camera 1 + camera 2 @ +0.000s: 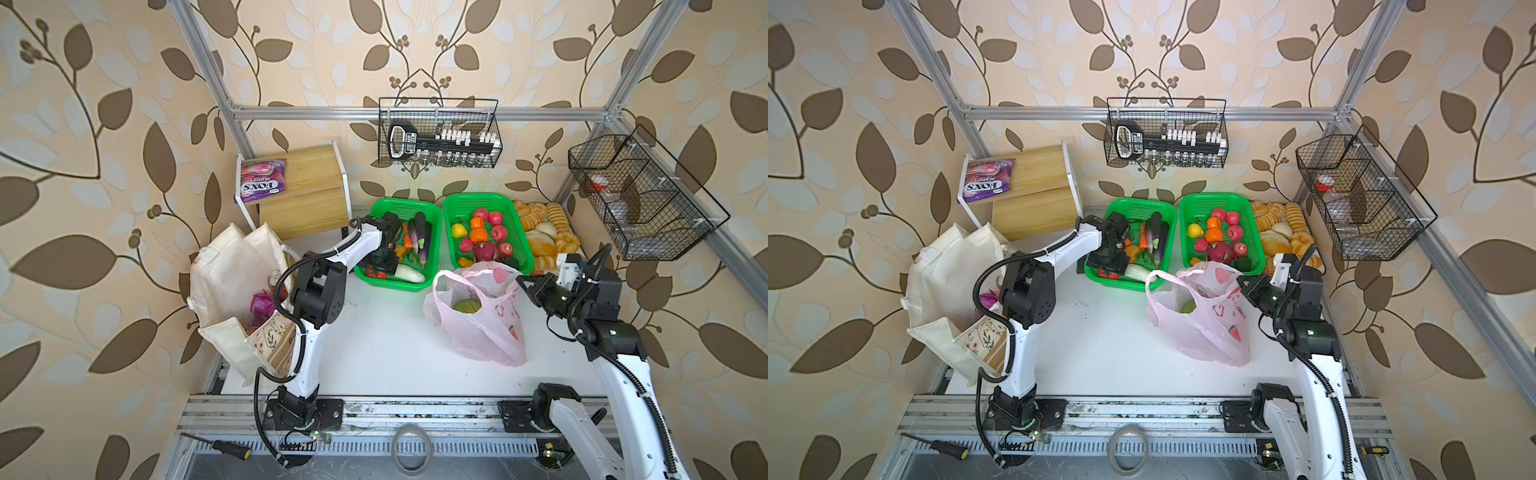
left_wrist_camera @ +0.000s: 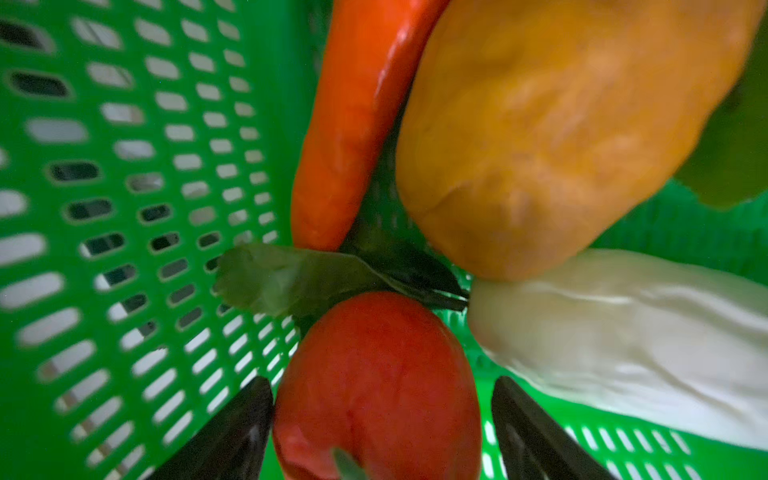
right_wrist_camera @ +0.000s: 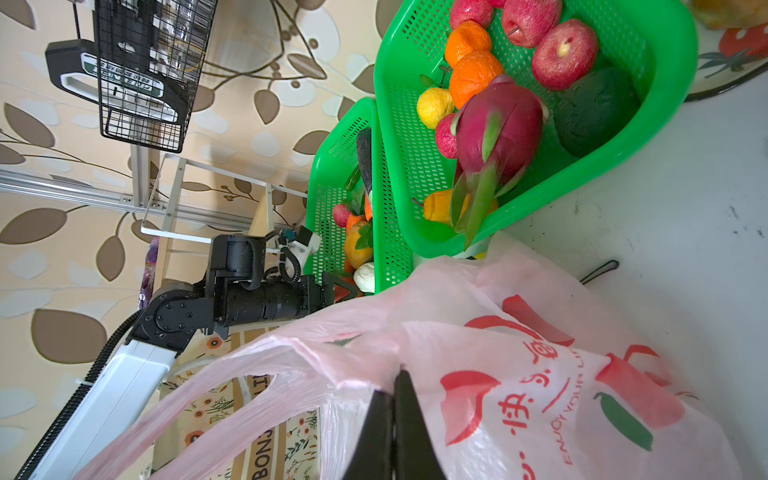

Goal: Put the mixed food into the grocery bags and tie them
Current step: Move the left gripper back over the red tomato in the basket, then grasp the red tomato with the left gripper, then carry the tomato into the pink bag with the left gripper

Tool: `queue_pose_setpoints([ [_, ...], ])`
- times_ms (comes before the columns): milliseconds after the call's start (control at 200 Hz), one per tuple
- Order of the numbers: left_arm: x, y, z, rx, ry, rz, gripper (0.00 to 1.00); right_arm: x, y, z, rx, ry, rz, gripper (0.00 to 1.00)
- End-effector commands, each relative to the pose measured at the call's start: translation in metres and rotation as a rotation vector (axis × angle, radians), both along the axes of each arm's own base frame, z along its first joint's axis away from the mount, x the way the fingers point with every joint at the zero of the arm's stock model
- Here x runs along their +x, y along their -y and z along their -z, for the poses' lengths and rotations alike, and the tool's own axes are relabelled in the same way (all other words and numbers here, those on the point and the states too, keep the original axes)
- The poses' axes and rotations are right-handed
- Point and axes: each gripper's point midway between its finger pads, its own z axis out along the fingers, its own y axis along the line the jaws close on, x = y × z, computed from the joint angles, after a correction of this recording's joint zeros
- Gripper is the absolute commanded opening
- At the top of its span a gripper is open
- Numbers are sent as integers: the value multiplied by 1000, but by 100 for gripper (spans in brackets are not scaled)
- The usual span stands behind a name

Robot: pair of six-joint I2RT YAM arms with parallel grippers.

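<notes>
Left gripper (image 2: 382, 384) stands open astride the red tomato (image 2: 374, 353) in the green basket (image 1: 395, 204) at centre in both top views; contact seems unmade. Right gripper (image 3: 397, 384) pinches the pink bag (image 1: 478, 336), right of centre.

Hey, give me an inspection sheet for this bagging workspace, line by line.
Surface: white tabletop, a few dark scuffs.
Job's things: cabbage inside pink bag; soda can and purple snack packet in canvas tote; tomato in vegetable basket.
Clutter: fruit basket, bread loaves, FOX'S packet on wooden shelf, screwdriver and grey tape roll on front rail.
Grippers: left gripper open astride tomato; right gripper shut on pink bag.
Cables: black hoses along both arms.
Surroundings: leaf wallpaper, aluminium frame, two wire baskets.
</notes>
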Motion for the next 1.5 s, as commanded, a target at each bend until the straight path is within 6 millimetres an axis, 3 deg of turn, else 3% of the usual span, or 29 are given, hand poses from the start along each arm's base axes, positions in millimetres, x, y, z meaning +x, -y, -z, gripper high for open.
queue_pose_setpoints([
  [0,5,-6,-9,25,13,7,82,-1,-4,-11,12,36,-15,0],
  [120,6,-5,-7,20,7,17,82,-1,-5,-10,13,32,-18,0],
  [295,3,-1,-25,-14,24,32,63,-1,-5,-9,12,30,-15,0],
  [695,-17,12,-142,-243,265,59,59,2,-5,-4,36,24,-10,0],
  [830,-35,20,-169,-360,317,75,58,2,-5,-4,34,24,-9,0],
  [985,-66,43,-197,-607,372,123,52,2,-5,-3,36,22,-7,0],
  [1130,-105,57,-210,-799,395,167,47,4,-5,-3,36,22,-5,0],
  [1320,-153,82,-202,-947,284,239,47,5,-5,-2,41,21,-4,0],
  [1500,-175,117,-202,-950,265,353,47,7,-7,-1,46,20,-7,0],
])
